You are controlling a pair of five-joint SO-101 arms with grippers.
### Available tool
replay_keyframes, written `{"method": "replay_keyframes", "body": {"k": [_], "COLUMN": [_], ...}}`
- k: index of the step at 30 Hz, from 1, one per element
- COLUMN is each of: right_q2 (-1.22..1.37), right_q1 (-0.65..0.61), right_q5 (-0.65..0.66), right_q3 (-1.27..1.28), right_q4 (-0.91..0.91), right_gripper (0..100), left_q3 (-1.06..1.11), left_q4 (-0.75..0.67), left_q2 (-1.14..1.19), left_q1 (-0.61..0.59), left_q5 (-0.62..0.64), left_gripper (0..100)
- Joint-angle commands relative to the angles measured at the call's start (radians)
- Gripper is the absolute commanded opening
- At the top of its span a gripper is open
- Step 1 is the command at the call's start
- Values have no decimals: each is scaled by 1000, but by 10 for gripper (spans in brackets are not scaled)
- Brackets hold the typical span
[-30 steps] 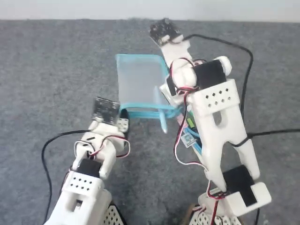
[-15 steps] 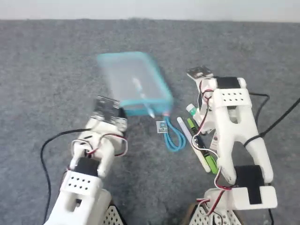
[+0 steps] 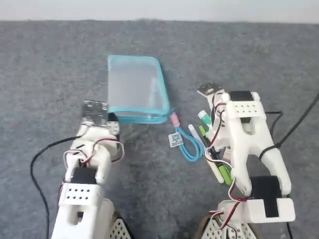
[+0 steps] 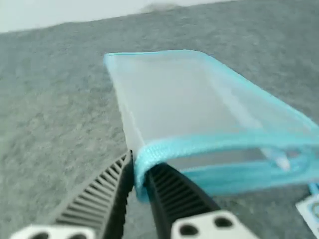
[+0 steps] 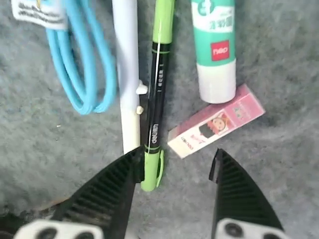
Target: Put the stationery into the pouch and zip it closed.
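Pouch, translucent plastic with turquoise zip edging point(image 3: 134, 92): mouth end held up off the grey felt-covered bench point(image 3: 50, 64), ahead of the left arm. Left hand point(image 4: 139, 172) is pinching the pouch's near corner, jaws almost closed on the edging seam. Risk: so thin a bite may be slipping off once anything pushes at the mouth, or dragging the whole pouch along. I cannot tell whether the zip is standing open.

Right hand point(image 5: 177, 157): hanging partly open and holding nothing, directly above the stationery beside the right arm. Lying there:
- green-and-black pen point(image 5: 158, 74)
- white pen point(image 5: 127, 74), just beside the green one
- green-and-white glue stick point(image 5: 215, 50)
- pink boxed eraser point(image 5: 217, 122)
- turquoise looped cord with paper tag point(image 5: 82, 64)

Risk: the jaws are straddling both the green pen's end and the eraser, so closing may be catching two things or nudging one away. The pens look round and slick, and are probably prone to rolling out of a skewed grip. The cord is lying between this cluster and the pouch and may be snagging whatever crosses.
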Motion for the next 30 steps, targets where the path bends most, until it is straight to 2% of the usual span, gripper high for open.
{"method": "replay_keyframes", "body": {"k": [1,3,4,7,8,12,17,23,28,30], "right_q2": [-81,-97,-105,-107,-107,-108,-108,-107,-107,-107], "right_q1": [19,12,13,41,58,113,114,114,117,114], "right_q5": [12,11,11,-18,-38,-163,-235,-239,-388,-405], "right_q3": [38,58,64,75,84,109,186,250,290,290], "right_q4": [-76,-96,-96,-94,-102,-142,-217,-263,-403,-409], "right_gripper": [209,209,209,209,209,209,209,209,209,209], "left_q3": [-47,-12,-30,-91,-94,-65,-67,-67,-65,-65], "left_q4": [2,-3,-3,-3,0,20,18,21,21,21], "left_q2": [-14,-23,-25,-15,-14,-23,-21,-21,-21,-21], "left_q1": [46,133,112,-54,-71,14,8,5,12,11], "left_q5": [-44,-180,-180,-2,29,-74,-46,-43,-41,-41], "left_gripper": [11,11,11,11,11,11,11,11,11,11]}}
